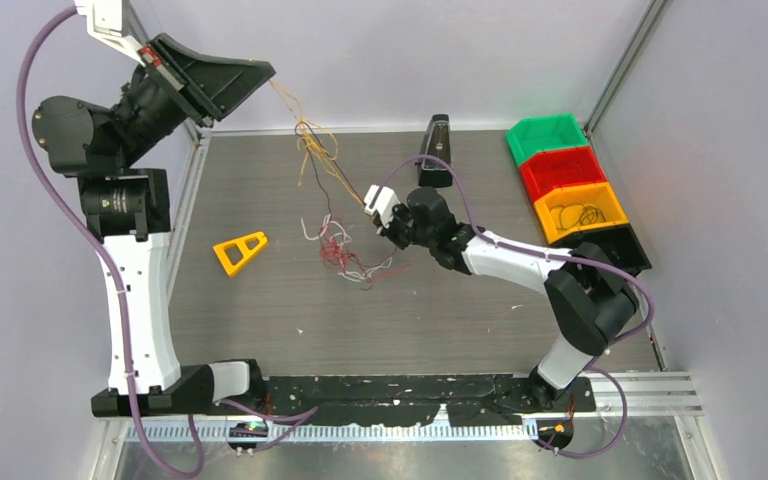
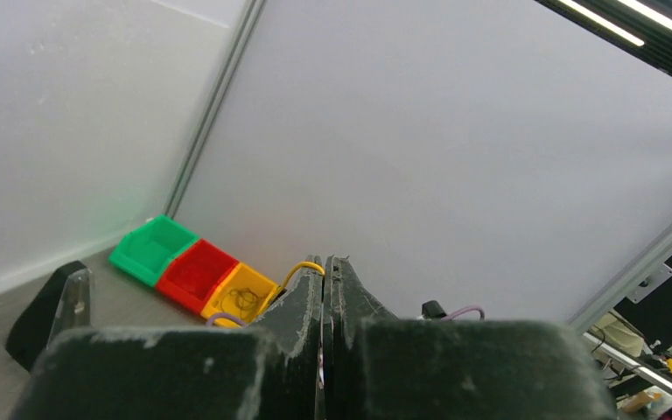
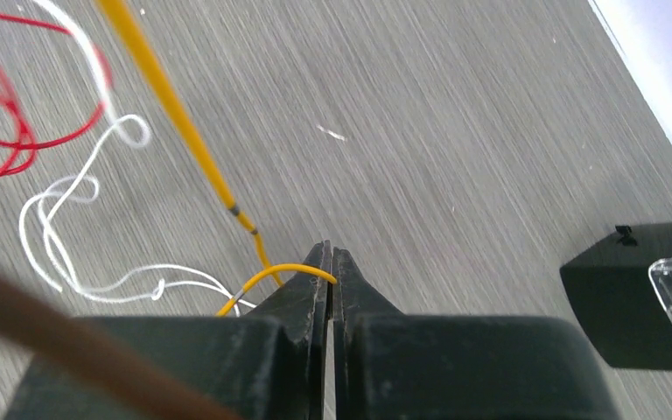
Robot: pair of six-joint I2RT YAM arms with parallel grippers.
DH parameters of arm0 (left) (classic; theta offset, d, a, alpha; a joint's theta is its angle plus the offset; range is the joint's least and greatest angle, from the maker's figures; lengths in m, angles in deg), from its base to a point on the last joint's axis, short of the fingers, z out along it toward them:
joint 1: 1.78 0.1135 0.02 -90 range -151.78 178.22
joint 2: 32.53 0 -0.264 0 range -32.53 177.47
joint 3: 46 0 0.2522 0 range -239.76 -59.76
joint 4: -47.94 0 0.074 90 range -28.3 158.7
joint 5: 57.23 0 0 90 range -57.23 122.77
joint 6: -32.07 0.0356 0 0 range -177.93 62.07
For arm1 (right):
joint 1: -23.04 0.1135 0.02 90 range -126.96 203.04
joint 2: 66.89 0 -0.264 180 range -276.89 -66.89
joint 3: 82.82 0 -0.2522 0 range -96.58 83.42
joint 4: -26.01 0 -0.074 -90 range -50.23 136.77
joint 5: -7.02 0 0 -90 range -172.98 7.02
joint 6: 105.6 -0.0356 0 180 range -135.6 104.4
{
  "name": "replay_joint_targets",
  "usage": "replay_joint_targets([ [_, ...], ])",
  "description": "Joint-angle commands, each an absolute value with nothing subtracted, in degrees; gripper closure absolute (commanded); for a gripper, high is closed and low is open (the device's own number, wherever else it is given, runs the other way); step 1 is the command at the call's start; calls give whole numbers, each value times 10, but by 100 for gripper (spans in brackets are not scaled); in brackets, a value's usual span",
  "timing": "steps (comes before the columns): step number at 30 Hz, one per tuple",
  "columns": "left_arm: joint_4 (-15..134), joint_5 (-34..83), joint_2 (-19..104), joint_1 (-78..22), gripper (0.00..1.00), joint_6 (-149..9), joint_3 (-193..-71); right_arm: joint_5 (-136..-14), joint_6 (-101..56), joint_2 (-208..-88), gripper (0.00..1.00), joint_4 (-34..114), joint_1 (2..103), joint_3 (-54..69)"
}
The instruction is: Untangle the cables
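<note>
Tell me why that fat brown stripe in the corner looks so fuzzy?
Right wrist view: the brown cable hangs very near the lens, so it is out of focus; the yellow cable pinched in the right tool is sharp. Left wrist view: ceiling lights glare white. Top view: even light, and the cables hanging from the left tool look sharp.

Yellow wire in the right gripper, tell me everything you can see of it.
The yellow wire is thin, bendy and plastic-coated by its look, with a short grey band partway along. A curved stretch is pinched in the shut right gripper, low over the table. It runs up taut toward the raised left gripper, shut on a yellow strand too; whether the same wire is unclear.
</note>
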State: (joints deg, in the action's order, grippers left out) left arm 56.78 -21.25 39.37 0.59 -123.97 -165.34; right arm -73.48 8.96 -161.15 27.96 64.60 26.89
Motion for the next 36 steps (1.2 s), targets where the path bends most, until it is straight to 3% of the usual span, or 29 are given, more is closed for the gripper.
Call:
replay_joint_targets([
  [1,460,-154,393,35,100,-1275,-1737,-742,80,-1662,95,443,645,246],
  [7,478,-169,353,14,100,-1274,-1612,-703,89,-1654,93,549,645,191],
  [9,487,-178,321,-5,100,-1262,-1511,-669,84,-1607,73,549,629,202],
  [10,489,-183,304,-21,100,-1250,-1462,-647,83,-1572,52,550,622,205],
  [11,496,-193,289,-41,100,-1235,-1417,-637,84,-1557,42,554,619,207],
  [12,511,-205,272,-57,100,-1218,-1378,-617,88,-1529,24,569,618,205],
  [14,571,-239,254,-80,100,-1156,-1307,-579,97,-1498,10,604,613,187],
  [16,701,-257,245,-84,100,-1053,-1256,-540,102,-1484,5,651,602,164],
  [19,931,-228,252,-83,100,-829,-1227,-484,97,-1486,4,707,582,139],
  [23,1059,-170,285,-69,100,-768,-1171,-453,94,-1502,7,755,572,131],
  [28,1050,-164,319,-37,100,-793,-1112,-433,28,-1549,19,720,573,109],
  [33,1061,-168,348,-20,100,-777,-1122,-437,-12,-1592,34,678,590,92],
  [36,1071,-164,356,-20,100,-766,-1129,-452,-18,-1616,38,668,617,79],
])
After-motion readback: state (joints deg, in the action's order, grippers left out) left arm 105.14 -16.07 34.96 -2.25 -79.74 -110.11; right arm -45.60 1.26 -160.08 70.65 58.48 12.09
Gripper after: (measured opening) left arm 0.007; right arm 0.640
